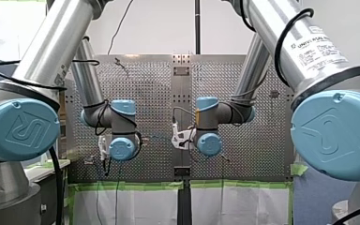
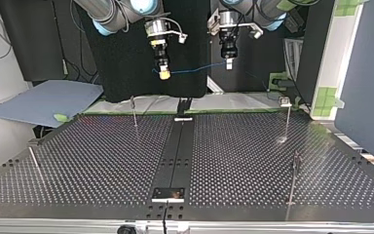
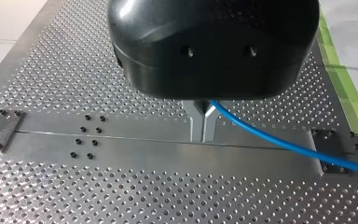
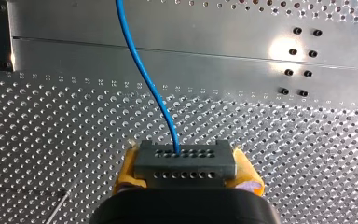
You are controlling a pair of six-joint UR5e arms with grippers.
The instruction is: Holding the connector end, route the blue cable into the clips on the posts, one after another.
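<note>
Four thin posts stand on the perforated counter, and you can place each of them by the dark centre strip down its middle. Reading the top view from the left, one post leans far out to the left of the strip, near the counter's side edge. A second post stands upright closer to the strip, at its far end. Higher up, just left of the strip, the right arm holds its jaws well clear of the counter. They are closed on the grey connector, with the yellow pads pressed against its two ends. The blue cable leaves the connector's face and crosses the strip's line nearly level in the air. It reaches the left arm, whose jaws hang to the right of the strip's far end. In the left wrist view you see its metal fingers pinched together on the cable, with the strip beneath them. Right of the strip are two more posts, one at the far end with a small clip on top and one nearer the camera. The cable hangs well apart from every post.
</note>
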